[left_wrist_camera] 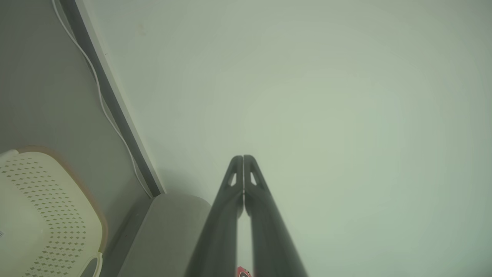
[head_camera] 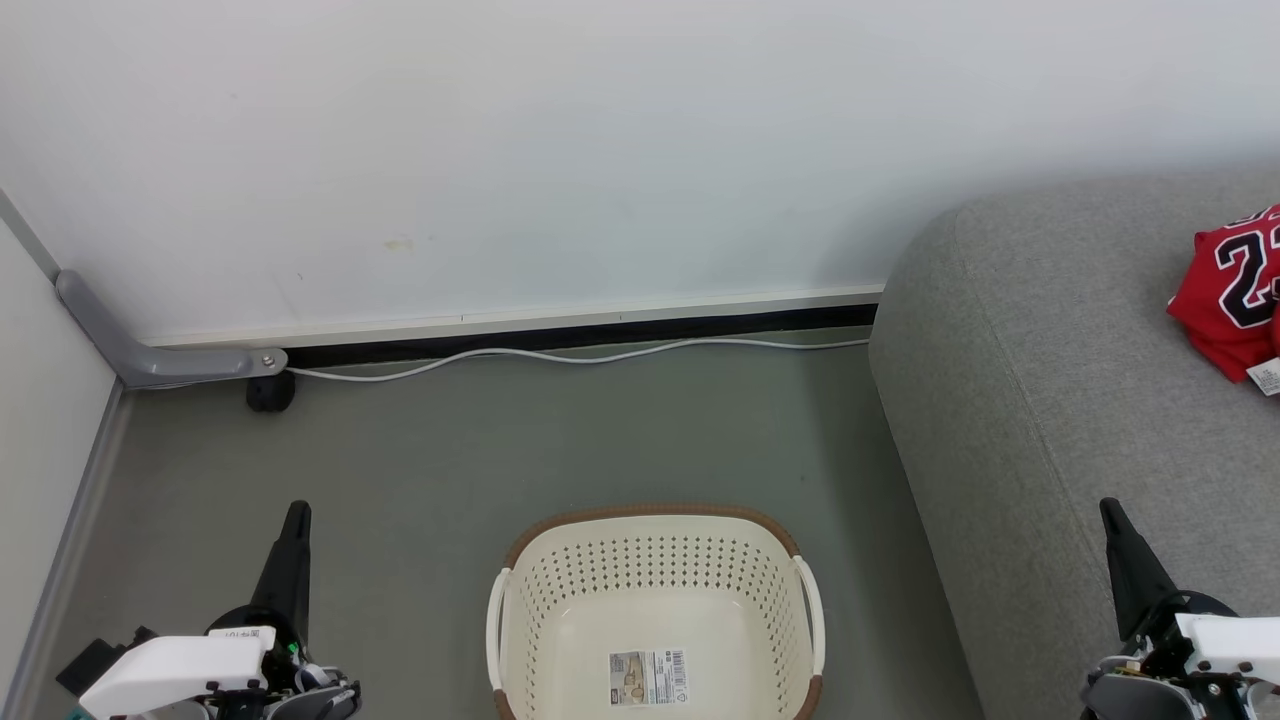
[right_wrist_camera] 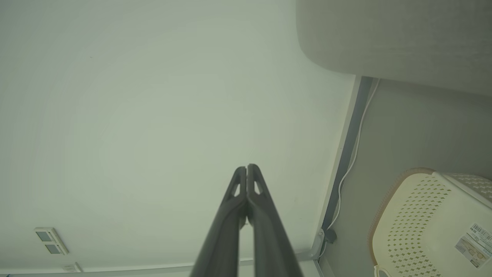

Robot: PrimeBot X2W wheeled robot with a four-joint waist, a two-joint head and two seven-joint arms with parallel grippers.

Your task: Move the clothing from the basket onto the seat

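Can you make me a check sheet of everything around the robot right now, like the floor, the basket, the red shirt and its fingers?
Surface: grey floor, with the basket standing on it.
Job's things: cream basket has no clothing inside, just a paper label; red clothing lies on the grey seat.
Clutter: nothing seen.
Grippers: left gripper and right gripper both have their fingers shut and hold nothing.
Cables: white cable runs along the foot of the wall.
Surroundings: white wall; grey bracket with a black wheel in the left corner.
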